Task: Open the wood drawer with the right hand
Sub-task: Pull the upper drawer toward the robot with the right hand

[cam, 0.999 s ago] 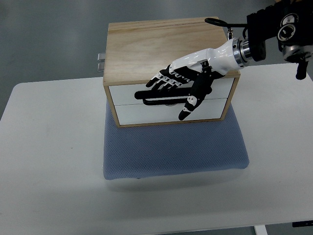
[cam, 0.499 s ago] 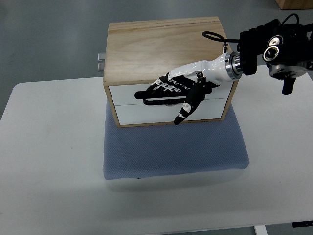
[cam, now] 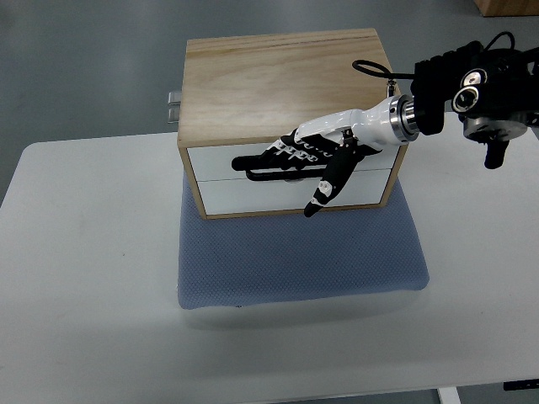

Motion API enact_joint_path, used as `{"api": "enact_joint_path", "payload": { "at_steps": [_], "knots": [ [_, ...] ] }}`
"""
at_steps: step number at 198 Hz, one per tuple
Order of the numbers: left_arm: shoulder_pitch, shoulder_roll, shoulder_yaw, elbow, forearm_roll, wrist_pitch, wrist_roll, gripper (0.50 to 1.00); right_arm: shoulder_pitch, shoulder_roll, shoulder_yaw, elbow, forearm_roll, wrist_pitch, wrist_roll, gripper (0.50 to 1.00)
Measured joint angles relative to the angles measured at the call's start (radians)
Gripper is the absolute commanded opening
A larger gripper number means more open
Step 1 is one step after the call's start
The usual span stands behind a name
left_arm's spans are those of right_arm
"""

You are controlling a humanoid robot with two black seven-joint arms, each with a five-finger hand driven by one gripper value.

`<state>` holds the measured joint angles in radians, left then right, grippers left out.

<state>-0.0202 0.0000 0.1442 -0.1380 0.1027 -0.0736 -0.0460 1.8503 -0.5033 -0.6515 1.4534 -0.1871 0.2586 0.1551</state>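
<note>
**Hand settles on the top drawer, drawer not yet out**

While the right hand (cam: pixel 290 156) now lies across the white front of the upper drawer (cam: pixel 290 158), the drawer itself looks closed: its front is flush with the lower drawer (cam: pixel 278 192) and with the wooden frame of the box (cam: pixel 278 80). The fingers (cam: pixel 261 162) point to the left and lie along the top drawer front, over a dark bar that may be the handle; I cannot tell if they are hooked behind it or only resting on it, so a real grasp is not confirmed. The thumb (cam: pixel 327 189) hangs down over the lower drawer front.

Compared with one second ago, the hand has come down a little. Then the fingers were partly over the upper edge of the box; now they are a little lower on the drawer front. The forearm has also come further into view at the right. The box, the blue mat (cam: pixel 299 261) under it and the bench (cam: pixel 93 278) have not moved.

In my judgement, this is the end of the reach, and the pull toward the near side is the step that remains. The left hand is not seen.
</note>
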Motion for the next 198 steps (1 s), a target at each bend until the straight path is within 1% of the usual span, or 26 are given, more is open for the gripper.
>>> {"api": "enact_joint_path", "payload": {
  "at_steps": [44, 116, 198],
  "knots": [
    [0.0, 0.0, 0.0, 0.0, 0.0, 0.0, 0.0, 1.0, 0.0, -0.009, 0.0, 0.003, 0.0, 0.03, -0.003, 0.952],
    [-0.001, 0.0, 0.0, 0.0, 0.0, 0.0, 0.0, 1.0, 0.012, -0.018, 0.0, 0.009, -0.006, 0.12, -0.007, 0.954],
    [0.0, 0.0, 0.0, 0.0, 0.0, 0.0, 0.0, 1.0, 0.02, -0.085, 0.0, 0.041, -0.032, 0.272, -0.007, 0.954]
  ]
}}
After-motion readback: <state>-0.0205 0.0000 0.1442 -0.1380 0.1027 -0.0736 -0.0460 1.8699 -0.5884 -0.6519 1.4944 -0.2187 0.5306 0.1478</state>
